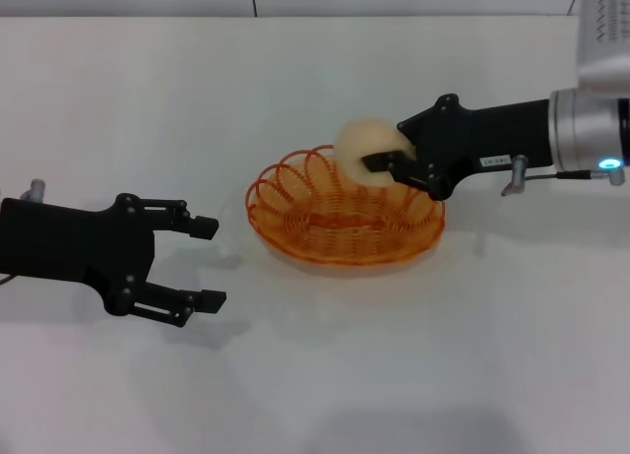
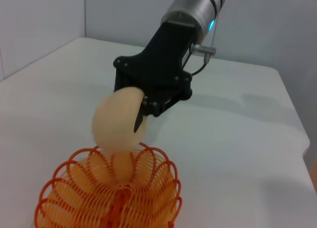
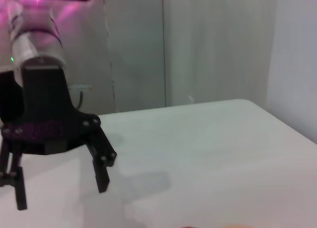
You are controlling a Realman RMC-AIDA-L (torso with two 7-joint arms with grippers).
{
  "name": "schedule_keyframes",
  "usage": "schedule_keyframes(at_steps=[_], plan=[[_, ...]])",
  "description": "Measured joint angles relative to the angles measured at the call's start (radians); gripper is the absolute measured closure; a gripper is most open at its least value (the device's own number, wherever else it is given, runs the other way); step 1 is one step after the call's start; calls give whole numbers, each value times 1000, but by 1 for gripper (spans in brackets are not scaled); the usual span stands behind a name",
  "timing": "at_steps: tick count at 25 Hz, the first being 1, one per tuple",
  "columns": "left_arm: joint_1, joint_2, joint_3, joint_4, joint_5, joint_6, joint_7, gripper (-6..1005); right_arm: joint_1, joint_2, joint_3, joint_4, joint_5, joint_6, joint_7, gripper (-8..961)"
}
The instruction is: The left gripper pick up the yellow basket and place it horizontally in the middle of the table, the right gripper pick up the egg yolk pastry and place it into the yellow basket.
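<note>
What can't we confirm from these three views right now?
- Right wrist view: the yellow basket and egg yolk pastry fall outside the picture; it shows only the open left gripper over the table.
- Head view: the right gripper covers the pastry's right side.
- Left wrist view: the basket's near rim is cut off by the bottom edge.

The large, plain white flat tabletop point(image 1: 325, 375) carries 1 object directly: the oval orange-yellow wire basket point(image 1: 345, 218) with its looped, scalloped rim and coiled base. The basket sits flat near the middle of the surface, its long side running across, just beside the spread fingertips of the black 2-fingered left gripper point(image 1: 209, 262) and apart from them, and directly under the right gripper's point(image 1: 389, 163) tips.
</note>
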Motion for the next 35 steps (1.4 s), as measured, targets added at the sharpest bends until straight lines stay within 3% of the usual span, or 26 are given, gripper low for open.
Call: schedule_keyframes(at_steps=[6, 11, 19, 28, 30, 35], plan=[[0, 0, 0, 0, 4, -2, -1, 147, -6, 3, -41, 2, 14, 56, 6, 824], [-1, 0, -2, 0, 5, -3, 0, 147, -19, 1, -43, 3, 38, 53, -5, 604], [0, 1, -6, 2, 5, -2, -1, 147, -27, -4, -40, 4, 38, 28, -7, 357], [7, 9, -4, 0, 6, -2, 6, 147, -87, -27, 19, -21, -3, -136, -69, 170], [7, 10, -4, -1, 6, -2, 6, 147, -101, -36, 23, -21, -10, -155, -81, 85], [3, 14, -8, -2, 7, -2, 3, 147, -121, -57, 34, -15, -14, -238, -95, 88]])
